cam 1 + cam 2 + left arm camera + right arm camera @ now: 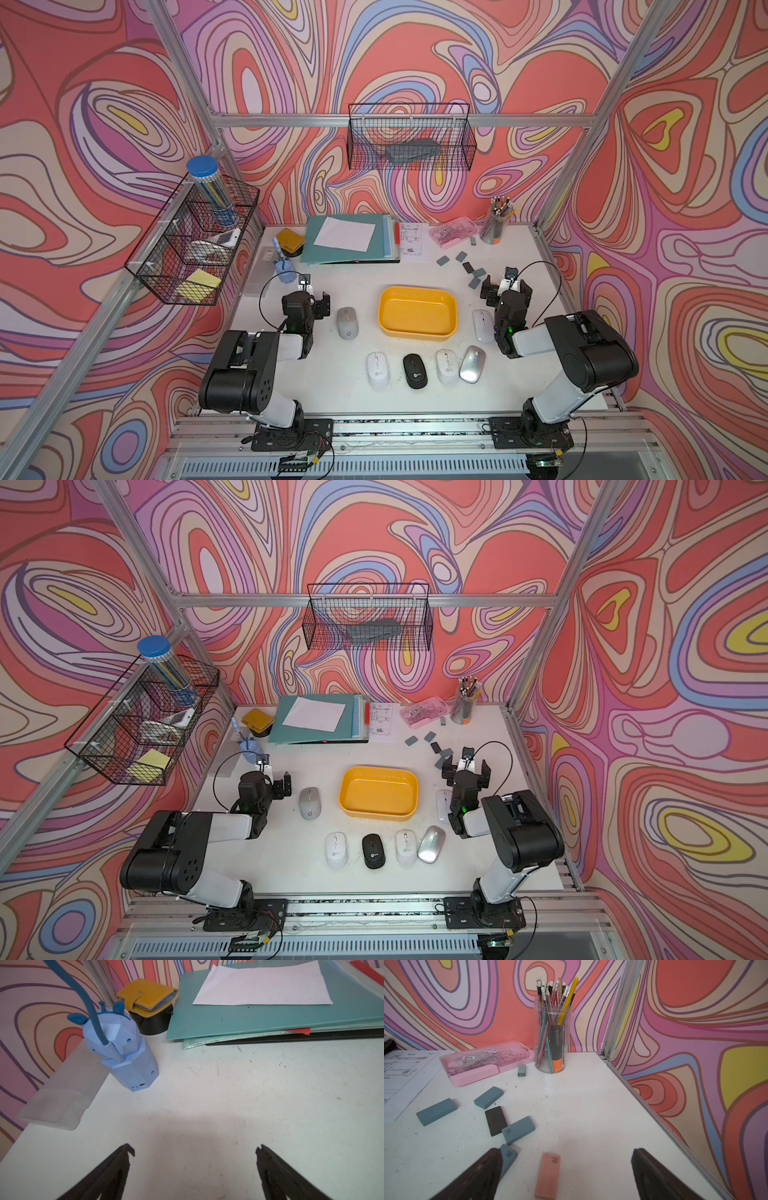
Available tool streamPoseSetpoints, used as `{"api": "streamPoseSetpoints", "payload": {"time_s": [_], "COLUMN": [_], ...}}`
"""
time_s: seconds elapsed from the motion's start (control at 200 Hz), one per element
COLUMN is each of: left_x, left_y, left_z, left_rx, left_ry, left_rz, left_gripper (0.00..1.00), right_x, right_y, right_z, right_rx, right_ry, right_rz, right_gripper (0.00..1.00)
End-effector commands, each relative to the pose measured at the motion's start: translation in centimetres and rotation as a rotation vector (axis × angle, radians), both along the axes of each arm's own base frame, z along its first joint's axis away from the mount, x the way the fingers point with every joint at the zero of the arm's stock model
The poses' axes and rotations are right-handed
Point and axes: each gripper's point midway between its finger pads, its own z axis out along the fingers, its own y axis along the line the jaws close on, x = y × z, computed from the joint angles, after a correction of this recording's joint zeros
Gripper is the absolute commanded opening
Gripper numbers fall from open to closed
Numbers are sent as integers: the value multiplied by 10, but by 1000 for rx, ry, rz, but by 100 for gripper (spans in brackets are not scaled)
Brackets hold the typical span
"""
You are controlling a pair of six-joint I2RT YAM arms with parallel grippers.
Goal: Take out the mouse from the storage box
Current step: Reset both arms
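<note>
Shallow yellow storage box [417, 333] [377, 813] upright at mid-table in both top views, only its own bare yellow floor showing inside. Six mice out on the white table [353, 397] around the box, none within its walls: grey mouse [347, 323] just left of the box; slim white mouse [483, 325] just right of it, beside the right arm; nearer the robot's bases than the box, a row of white mouse [378, 370], black mouse [414, 371], second white mouse [447, 365] and silver mouse [472, 364], the last two touching or nearly so. Left gripper [195, 1150] left of the box and beyond the grey mouse, fingers spread wide over bare table, gripping nothing. Right gripper [566, 1153] right of the box, equally wide, with a pink eraser [548, 1176] lying loose on the table between the fingers and grey-blue erasers [517, 1129] scattered close by. Beyond the box to the right, a clear cup [552, 1036] packed with upright pencils and a grey-and-orange marker, and a pink case [488, 1064] holding clear drawing tools. Straight beyond the box, a teal folder stack [349, 249] under a white sheet [345, 232]. Beyond it to the left, a pale blue animal-shaped stand [124, 1049] with a dark blue stalk rising out of it. High on the left wall, a wire basket [166, 274] in three compartments: blue-lidded tube of pencils [212, 187] farthest, white gadgets in the middle, yellow notes [199, 282] nearest. On the back wall above the box, a second wire basket [461, 141] holding one dark grey object [411, 150].
</note>
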Motion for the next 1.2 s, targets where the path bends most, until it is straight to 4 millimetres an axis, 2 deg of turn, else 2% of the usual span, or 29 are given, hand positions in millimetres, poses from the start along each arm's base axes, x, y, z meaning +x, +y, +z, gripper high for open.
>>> {"api": "streamPoseSetpoints", "payload": {"time_s": [0.0,0.085,0.12,0.17,0.255,0.315,1.192], "left_x": [5,6,5,5,5,5,5], "left_y": [0,0,0,-2,-7,-8,-9], "left_z": [12,14,13,13,12,13,12], "left_rx": [-18,-16,-16,-20,-20,-20,-21], "left_ry": [-62,-78,-72,-69,-71,-69,-69], "left_rz": [-1,-1,0,-9,-43,-47,-51], "left_gripper": [99,99,99,99,99,99,99], "right_x": [4,-3,-3,-8,4,13,14], "right_y": [8,5,-1,6,1,1,0], "right_z": [6,-1,5,-3,-1,-11,-11], "right_rx": [46,87,64,72,62,80,83], "right_ry": [-29,-45,-112,-66,-53,23,22], "right_rz": [60,86,64,105,63,62,59], "right_gripper": [98,98,98,98,98,98,98]}}
